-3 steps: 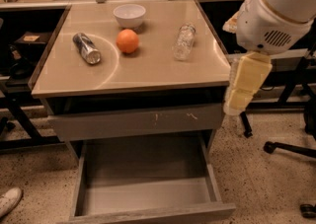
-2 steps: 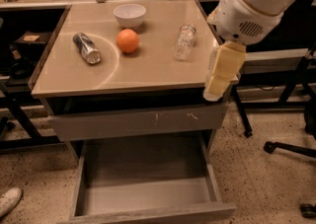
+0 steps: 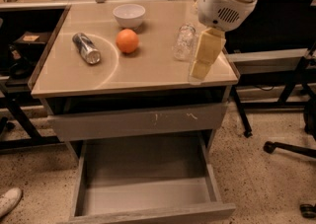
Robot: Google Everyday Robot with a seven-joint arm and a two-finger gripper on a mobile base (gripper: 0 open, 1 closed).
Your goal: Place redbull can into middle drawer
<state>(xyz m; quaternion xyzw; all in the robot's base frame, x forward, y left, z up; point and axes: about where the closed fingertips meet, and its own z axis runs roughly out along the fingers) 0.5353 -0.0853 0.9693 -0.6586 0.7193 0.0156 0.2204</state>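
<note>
Tabletop (image 3: 148, 72): redbull can (image 3: 86, 48) lies pointing front-right; end effector (image 3: 200, 70) above right edge, state unclear.

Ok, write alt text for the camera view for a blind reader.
The gripper hangs over the right front edge of the tabletop, apart from the redbull can lying on its side at left. Between sit an orange, white bowl and clear bottle; below, the middle drawer stands open.

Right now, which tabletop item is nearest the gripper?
The clear plastic bottle, just left of the gripper hovering at the right; the redbull can, orange and bowl lie farther left.
</note>
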